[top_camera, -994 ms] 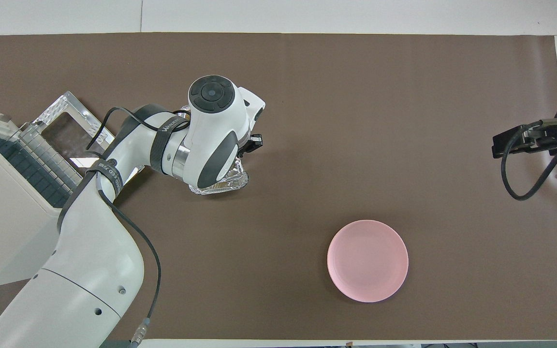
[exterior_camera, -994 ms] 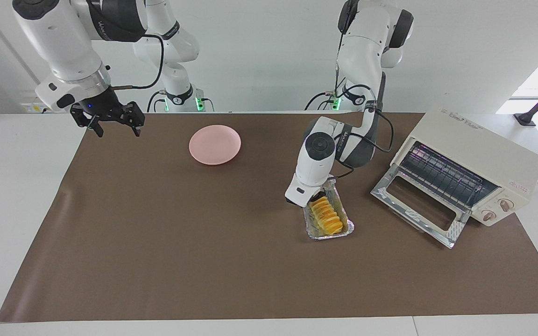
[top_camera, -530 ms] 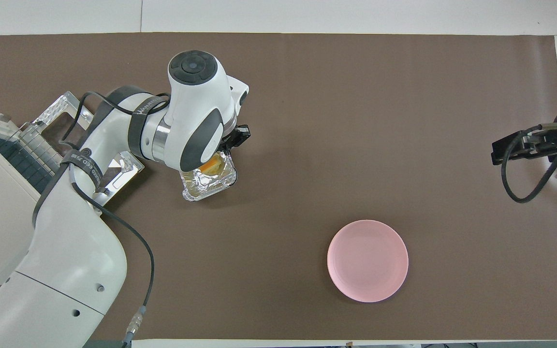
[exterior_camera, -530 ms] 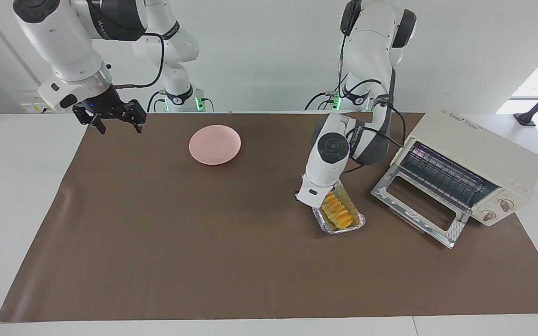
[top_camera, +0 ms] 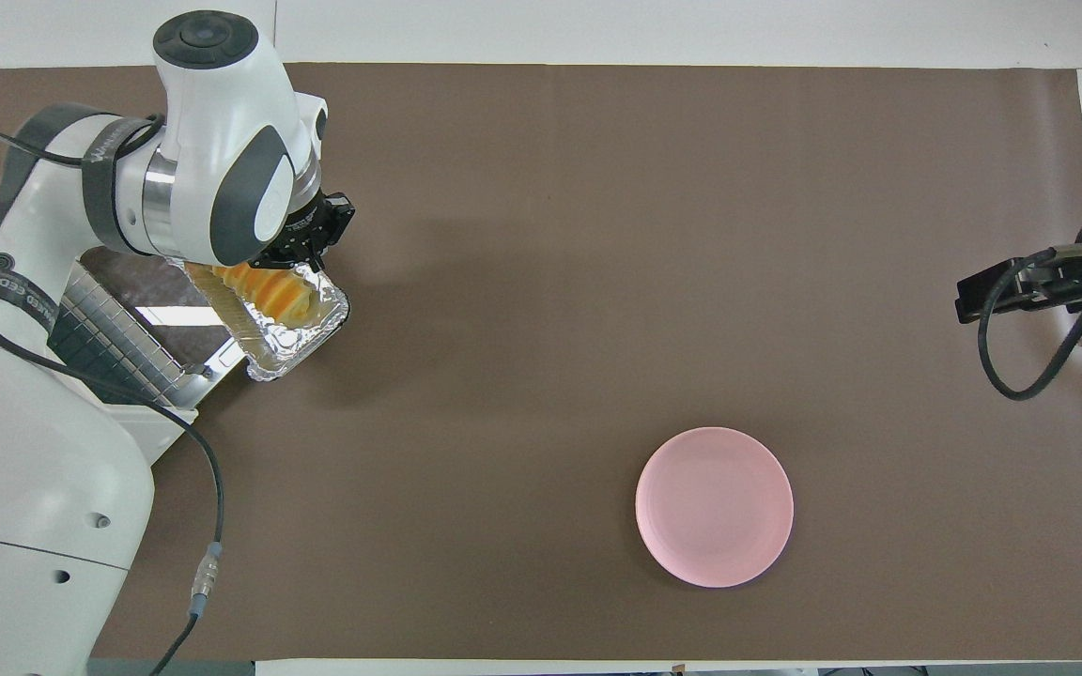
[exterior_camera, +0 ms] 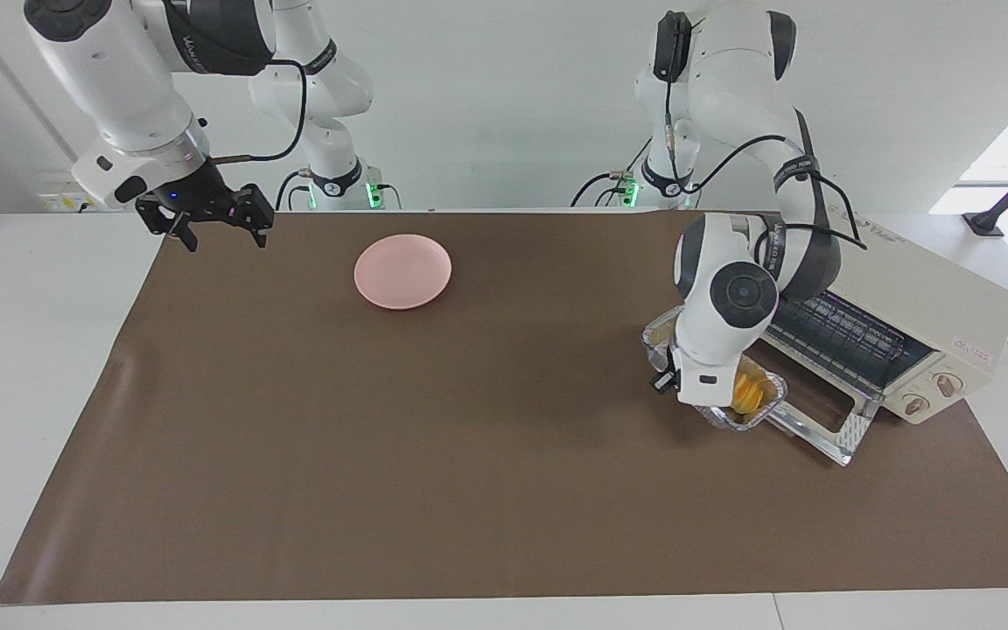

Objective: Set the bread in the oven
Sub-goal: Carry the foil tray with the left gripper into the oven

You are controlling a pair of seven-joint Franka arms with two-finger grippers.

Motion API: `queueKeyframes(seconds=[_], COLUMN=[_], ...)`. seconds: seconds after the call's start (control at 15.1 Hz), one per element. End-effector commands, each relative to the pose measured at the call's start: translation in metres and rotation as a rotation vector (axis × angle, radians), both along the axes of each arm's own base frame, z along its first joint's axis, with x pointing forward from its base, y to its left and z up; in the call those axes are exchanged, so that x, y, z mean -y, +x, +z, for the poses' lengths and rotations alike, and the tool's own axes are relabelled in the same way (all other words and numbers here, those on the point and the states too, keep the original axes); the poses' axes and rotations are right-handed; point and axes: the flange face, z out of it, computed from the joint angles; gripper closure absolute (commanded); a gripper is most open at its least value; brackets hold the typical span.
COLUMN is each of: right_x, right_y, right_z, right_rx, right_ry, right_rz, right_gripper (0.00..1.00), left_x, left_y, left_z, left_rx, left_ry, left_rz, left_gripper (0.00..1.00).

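The bread [exterior_camera: 747, 394] [top_camera: 269, 293] is a golden ridged loaf lying in a silver foil tray [exterior_camera: 771, 388] [top_camera: 301, 333]. My left gripper [exterior_camera: 677, 382] [top_camera: 304, 255] is shut on the tray's rim and holds it tilted in the air, over the edge of the oven's lowered glass door [exterior_camera: 819, 418] [top_camera: 142, 302]. The cream-white oven [exterior_camera: 915, 293] stands open at the left arm's end of the table, its wire rack [exterior_camera: 854, 332] showing. My left arm hides most of the oven in the overhead view. My right gripper [exterior_camera: 222, 243] [top_camera: 1006, 286] hangs open and holds nothing over the right arm's end of the mat.
A pink plate [exterior_camera: 402, 270] [top_camera: 714, 507] with nothing on it sits on the brown mat [exterior_camera: 381, 455] [top_camera: 644, 235], nearer to the robots than the tray. The oven's two knobs [exterior_camera: 931, 394] face away from the robots.
My left arm has carried the foil tray with the bread from mid-table toward the oven, to its open door. The right arm has barely moved.
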Motion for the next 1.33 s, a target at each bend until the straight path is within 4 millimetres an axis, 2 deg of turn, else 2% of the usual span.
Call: queueKeyframes(seconds=[0.0, 0.2, 0.4, 0.53, 0.6, 0.8, 0.93, 0.99, 1.06, 1.26], right_x=[0.001, -0.002, -0.001, -0.001, -0.001, -0.001, -0.001, -0.001, -0.001, -0.001], right_y=[-0.007, -0.008, -0.008, -0.008, -0.008, -0.008, -0.008, -0.008, -0.008, -0.008], right_z=[0.006, 0.006, 0.006, 0.006, 0.007, 0.006, 0.006, 0.006, 0.006, 0.006], right_rx=[0.002, -0.001, -0.001, -0.001, 0.000, -0.001, -0.001, -0.001, -0.001, -0.001], right_ry=[0.014, 0.014, 0.014, 0.014, 0.014, 0.014, 0.014, 0.014, 0.014, 0.014], right_rz=[0.019, 0.025, 0.021, 0.023, 0.023, 0.021, 0.023, 0.022, 0.023, 0.021], right_gripper=[0.00, 0.00, 0.00, 0.00, 0.00, 0.00, 0.00, 0.00, 0.00, 0.00], left_x=[-0.032, -0.077, -0.112, -0.124, -0.137, -0.161, -0.165, -0.168, -0.179, -0.187], left_y=[0.016, 0.029, 0.035, 0.037, 0.037, 0.035, 0.036, 0.035, 0.033, 0.030], left_z=[0.007, 0.010, 0.010, 0.010, 0.010, 0.010, 0.016, 0.016, 0.017, 0.017], left_rx=[-0.004, 0.018, 0.019, 0.012, 0.002, -0.028, -0.026, -0.034, -0.054, -0.095], left_ry=[0.040, 0.066, 0.075, 0.069, 0.070, 0.073, 0.081, 0.097, 0.109, 0.090], left_rz=[0.107, 0.157, 0.152, 0.143, 0.148, 0.172, 0.174, 0.158, 0.121, 0.017], left_gripper=[1.00, 1.00, 1.00, 1.00, 1.00, 1.00, 1.00, 1.00, 1.00, 1.00])
